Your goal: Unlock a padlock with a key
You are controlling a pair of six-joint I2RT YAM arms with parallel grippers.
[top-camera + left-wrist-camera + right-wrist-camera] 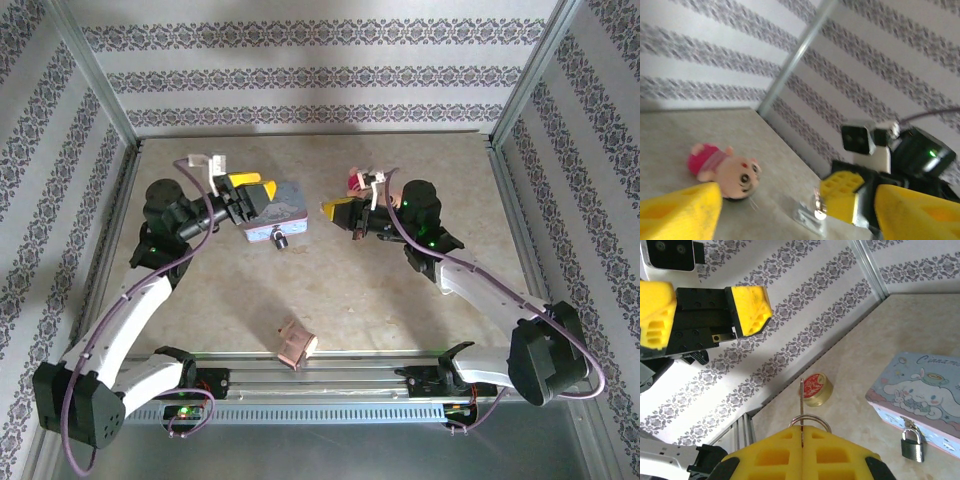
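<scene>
Padlock, small, grey metal, hanging at the front clasp of the pale-blue cartoon tin, which stands on the counter. Key, thin blade with wire ring, clenched between the closed yellow pads of the right pincer, to the right of the tin and apart from the padlock. Left pincer released, pads wide apart with nothing between them, at the tin's left. Pink doll, lying to the far right of the tin. Round red-topped gold piece, near the tin. Pinkish-copper box, well in front of the tin.
</scene>
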